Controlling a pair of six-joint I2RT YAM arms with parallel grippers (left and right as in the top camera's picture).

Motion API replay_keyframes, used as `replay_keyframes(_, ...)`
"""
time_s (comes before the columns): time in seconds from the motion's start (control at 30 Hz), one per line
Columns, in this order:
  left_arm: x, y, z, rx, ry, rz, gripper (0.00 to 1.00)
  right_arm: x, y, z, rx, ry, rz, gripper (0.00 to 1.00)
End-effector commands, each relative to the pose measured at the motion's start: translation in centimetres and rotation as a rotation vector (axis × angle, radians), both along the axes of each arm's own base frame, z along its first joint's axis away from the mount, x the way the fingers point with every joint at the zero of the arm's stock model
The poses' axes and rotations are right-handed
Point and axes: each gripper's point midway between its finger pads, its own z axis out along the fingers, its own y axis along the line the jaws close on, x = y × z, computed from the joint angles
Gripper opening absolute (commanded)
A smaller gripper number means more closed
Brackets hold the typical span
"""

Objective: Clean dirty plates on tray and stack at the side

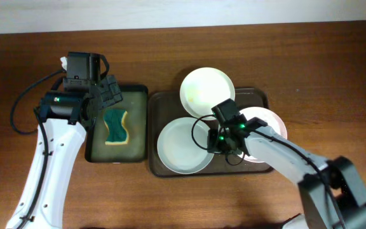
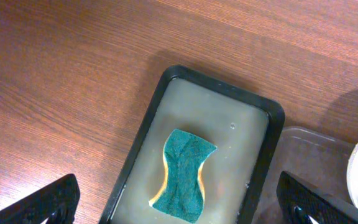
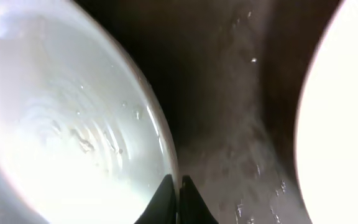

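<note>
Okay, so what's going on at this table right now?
Two robot arms are cleaning plates. The right end effector is pinched shut on the rim of the front-left plate, which sits wet on the brown tray beside the back plate and the right plate. The left end effector hangs open above the sponge in the smaller tray of cloudy water.

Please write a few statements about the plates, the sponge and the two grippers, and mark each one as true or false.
1. Three plates lie on the brown tray. True.
2. The sponge lies on one of the plates. False: it lies in the narrow dark tray, beside the brown tray.
3. The left gripper is open above the sponge. True.
4. The right gripper hangs wide open over bare table. False: it is shut on the rim of the front plate.
</note>
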Motion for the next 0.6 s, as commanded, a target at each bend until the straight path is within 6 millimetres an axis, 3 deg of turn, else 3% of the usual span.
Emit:
replay_keyframes(0.0, 0.1, 0.2, 0.5, 0.006, -0.014, 0.009, 0.99, 1.5, 1.1, 5.1, 0.058, -0.12, 0.023, 0.04)
replay_keyframes(0.13, 0.1, 0.2, 0.5, 0.006, -0.014, 0.01, 0.99, 1.6, 1.2, 6.7, 0.078, -0.158, 0.024, 0.04)
replay_keyframes(0.27, 0.1, 0.2, 0.6, 0.006, -0.014, 0.01, 0.99, 2.0, 1.3, 7.1, 0.083, -0.179, 0.023, 0.04)
replay_keyframes(0.57, 0.1, 0.2, 0.6, 0.006, -0.014, 0.01, 0.99, 5.2, 3.6, 9.4, 0.095, -0.387, 0.02, 0.04)
